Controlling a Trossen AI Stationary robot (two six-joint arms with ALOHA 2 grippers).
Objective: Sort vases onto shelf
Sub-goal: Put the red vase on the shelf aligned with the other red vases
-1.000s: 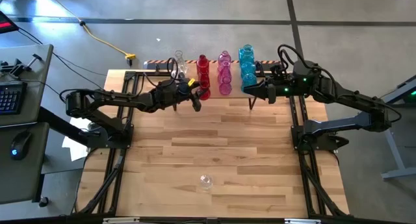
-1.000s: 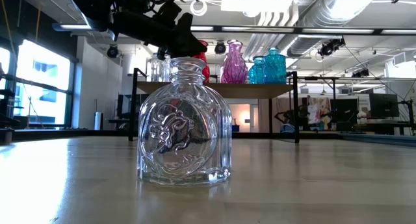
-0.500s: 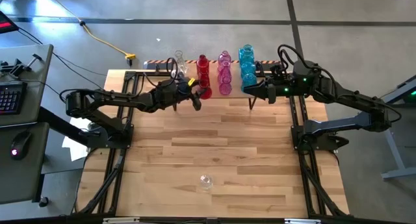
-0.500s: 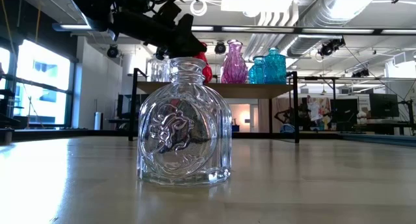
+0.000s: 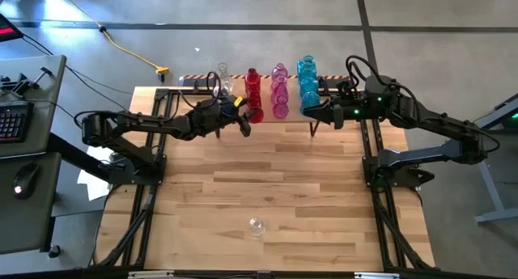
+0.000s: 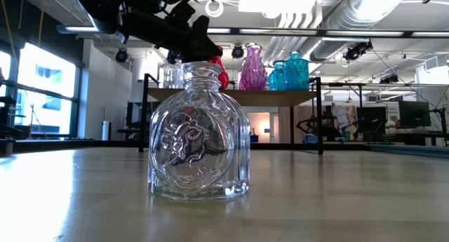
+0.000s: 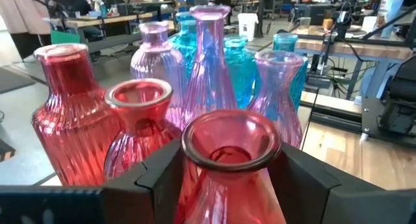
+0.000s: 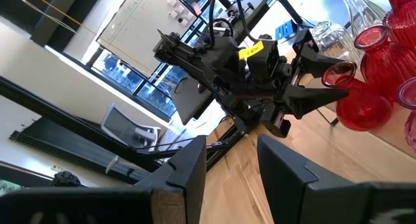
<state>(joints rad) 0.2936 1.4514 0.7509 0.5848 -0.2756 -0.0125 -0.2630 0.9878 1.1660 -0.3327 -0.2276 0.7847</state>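
Note:
On the shelf point(image 6: 280, 97) at the table's far edge stand clear point(image 5: 222, 75), red point(image 5: 252, 86), pink point(image 5: 280, 93) and blue vases point(image 5: 307, 85) in rows by colour. My left gripper point(image 5: 248, 117) is level at the shelf's near edge, open. Its fingers flank the neck of the nearest red vase point(image 7: 231, 143), which stands upright on the shelf. My right gripper point(image 5: 312, 111) hovers open beside the blue vases with nothing between its fingers point(image 8: 188, 169). One clear embossed vase point(image 5: 256, 226) stands on its base near the table's front edge.
The wooden tabletop point(image 5: 267, 174) lies bare between the shelf and the lone clear vase point(image 6: 200, 133). A desk with a keyboard point(image 5: 12, 121) and mouse stands off the table's left. A cable with a yellow plug point(image 5: 160, 69) lies on the floor behind.

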